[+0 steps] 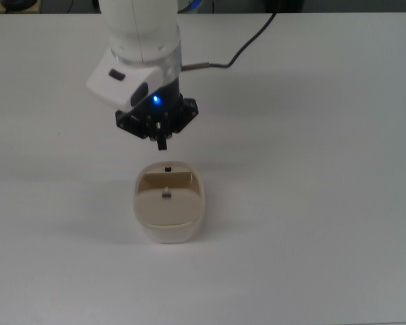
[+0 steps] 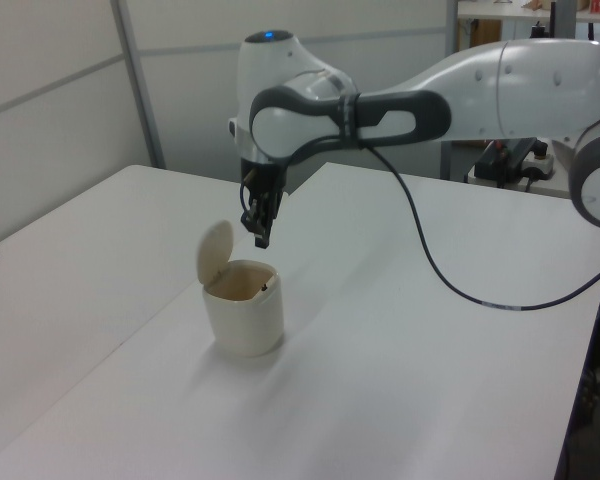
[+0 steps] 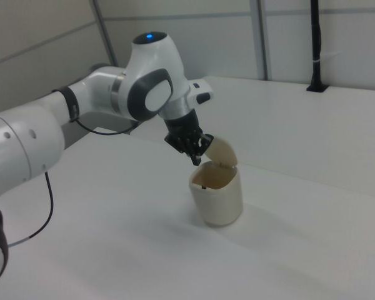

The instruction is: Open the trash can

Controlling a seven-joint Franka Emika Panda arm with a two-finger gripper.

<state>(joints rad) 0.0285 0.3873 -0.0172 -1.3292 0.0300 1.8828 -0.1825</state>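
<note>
Raised lid point(image 2: 215, 255) walls one side of the trash can point(image 2: 243, 318); table point(image 2: 430, 400) around bare.

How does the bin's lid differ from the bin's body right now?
The lid is a thin flat flap standing upright; the body is a deep rounded tub sitting on the table. The lid rises above the rim at one edge, while the body stands open-topped. Both are the same cream plastic.

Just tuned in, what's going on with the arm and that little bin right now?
The arm's gripper hangs just above the small cream trash can on the white table, touching nothing. The bin's lid stands flipped up, so the inside shows, and a small black button sits at the rim on the arm's side. The bin looks open and the job done.
</note>
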